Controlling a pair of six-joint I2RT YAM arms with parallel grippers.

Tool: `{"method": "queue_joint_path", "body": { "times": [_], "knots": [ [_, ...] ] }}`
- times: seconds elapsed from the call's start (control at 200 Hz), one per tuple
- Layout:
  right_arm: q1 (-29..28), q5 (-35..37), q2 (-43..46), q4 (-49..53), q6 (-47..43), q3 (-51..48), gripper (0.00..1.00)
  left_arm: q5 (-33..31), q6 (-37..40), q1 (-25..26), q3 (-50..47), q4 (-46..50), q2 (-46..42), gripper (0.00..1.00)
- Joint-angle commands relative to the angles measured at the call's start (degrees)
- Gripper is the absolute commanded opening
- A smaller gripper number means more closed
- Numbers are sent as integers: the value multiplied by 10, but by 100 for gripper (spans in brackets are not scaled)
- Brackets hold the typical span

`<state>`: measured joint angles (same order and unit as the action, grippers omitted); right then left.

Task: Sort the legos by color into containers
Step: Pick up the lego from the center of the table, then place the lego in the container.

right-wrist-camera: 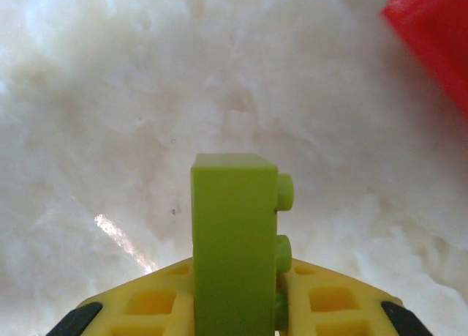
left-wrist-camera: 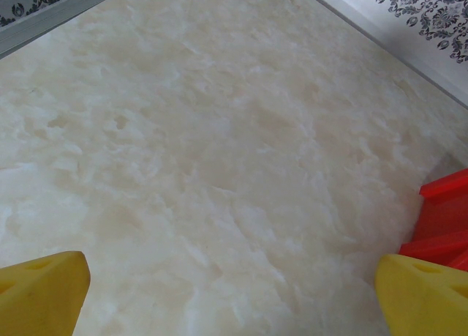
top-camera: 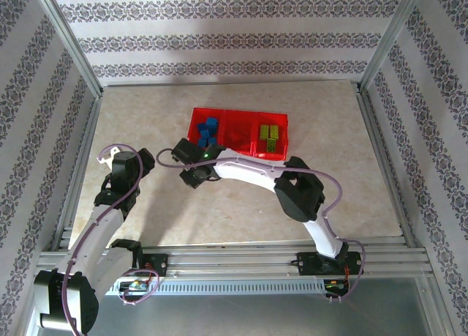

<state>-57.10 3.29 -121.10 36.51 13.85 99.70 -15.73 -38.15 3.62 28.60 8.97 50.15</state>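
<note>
A lime green lego (right-wrist-camera: 232, 233) stands on end between the yellow fingers of my right gripper (right-wrist-camera: 235, 281), which is shut on it just above the bare table. That gripper (top-camera: 194, 171) hangs in front of the left end of the red tray (top-camera: 241, 113). Blue legos (top-camera: 209, 128) lie in the tray's left compartment and lime green legos (top-camera: 271, 133) in its right one. The middle compartment's contents blend with the red plastic. My left gripper (left-wrist-camera: 234, 292) is open over bare table, left of the tray corner (left-wrist-camera: 446, 211), with nothing between its fingers.
The marble-patterned tabletop (top-camera: 146, 131) is fenced by aluminium rails and patterned walls. The tray's corner (right-wrist-camera: 435, 28) shows at the upper right of the right wrist view. My left arm (top-camera: 121, 178) stays at the left side of the table.
</note>
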Motion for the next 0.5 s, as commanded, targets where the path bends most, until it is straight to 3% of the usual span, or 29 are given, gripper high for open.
{"method": "queue_joint_path", "body": {
  "times": [0.0, 0.23, 0.495],
  "knots": [
    [23, 30, 61, -16, 28, -33, 20, -6, 8, -12, -4, -7, 0, 100],
    [91, 41, 183, -53, 66, -125, 20, -4, 8, -12, -2, -11, 2, 100],
    [208, 32, 293, -78, 124, -232, 20, 2, 7, -12, 2, -14, 9, 100]
  ]
}}
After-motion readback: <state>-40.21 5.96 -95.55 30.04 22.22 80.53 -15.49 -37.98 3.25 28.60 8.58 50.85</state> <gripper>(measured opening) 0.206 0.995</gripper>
